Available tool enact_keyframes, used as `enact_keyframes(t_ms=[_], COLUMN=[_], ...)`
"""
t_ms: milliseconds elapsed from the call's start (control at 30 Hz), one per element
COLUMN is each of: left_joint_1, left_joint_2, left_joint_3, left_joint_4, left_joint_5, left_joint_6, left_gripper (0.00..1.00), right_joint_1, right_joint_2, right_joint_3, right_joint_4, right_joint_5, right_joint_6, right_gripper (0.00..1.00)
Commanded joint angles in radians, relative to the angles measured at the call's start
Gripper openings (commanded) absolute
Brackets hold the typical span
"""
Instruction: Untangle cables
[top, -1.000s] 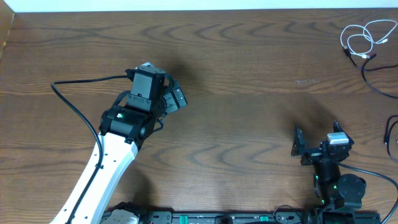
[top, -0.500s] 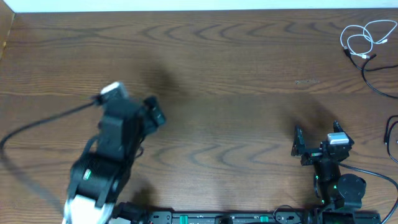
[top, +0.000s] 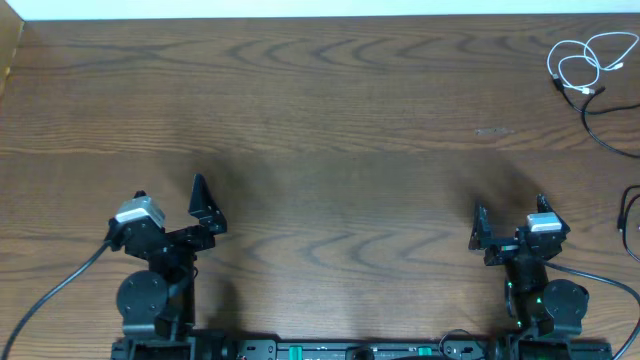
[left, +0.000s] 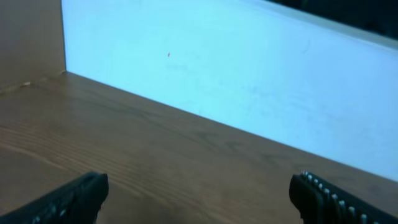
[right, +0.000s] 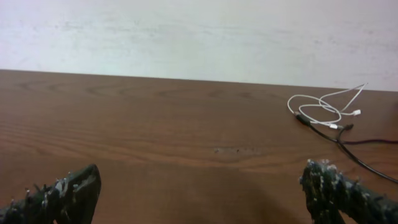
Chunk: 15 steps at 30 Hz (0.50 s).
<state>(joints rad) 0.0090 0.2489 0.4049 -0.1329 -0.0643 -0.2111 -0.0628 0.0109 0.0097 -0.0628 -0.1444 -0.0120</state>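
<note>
The white cable (top: 580, 62) lies coiled in small loops at the table's far right corner. It also shows in the right wrist view (right: 320, 106). The thin black cable (top: 603, 128) runs from the white loops toward the right edge, and its end touches them in the right wrist view (right: 339, 135). My left gripper (top: 168, 196) is open and empty near the front left; its wrist view (left: 199, 194) shows only bare wood and the wall. My right gripper (top: 509, 208) is open and empty near the front right (right: 200, 186), far short of the cables.
A black loop (top: 630, 212) shows at the right edge; I cannot tell whether it is part of the black cable. A white wall (left: 249, 74) borders the table's far side. A wooden side panel (left: 31, 37) stands at the far left corner.
My left arm has pulled back from the middle left of the table to the front left edge, its gripper open. The right arm and the cables have not moved.
</note>
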Motion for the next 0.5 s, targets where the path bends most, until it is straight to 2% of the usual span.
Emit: enact_keyframes(t_ms=[0,200,467], left_joint_1=[0.014,0.014,0.014], left_joint_2=[-0.063,-0.131,-0.207], left_joint_3=[-0.102,-0.259,-0.39], left_joint_4=[0.095,0.19,0.21], left_joint_5=[0.035,0.027,0.023], left_joint_6=[0.101,0.156,0.174], left_gripper=[0.98,0.98,0.98], right_joint_1=[-0.003,-0.003,-0.003], right_joint_2=[-0.006,-0.006,-0.006], right_joint_3=[-0.004,-0.004,-0.004], right_joint_4=[-0.001,-0.001,-0.001], right_joint_5=[0.004,0.004,0.004], right_joint_6=[-0.012,-0.012,-0.012], right_gripper=[0.99,0.99,0.99])
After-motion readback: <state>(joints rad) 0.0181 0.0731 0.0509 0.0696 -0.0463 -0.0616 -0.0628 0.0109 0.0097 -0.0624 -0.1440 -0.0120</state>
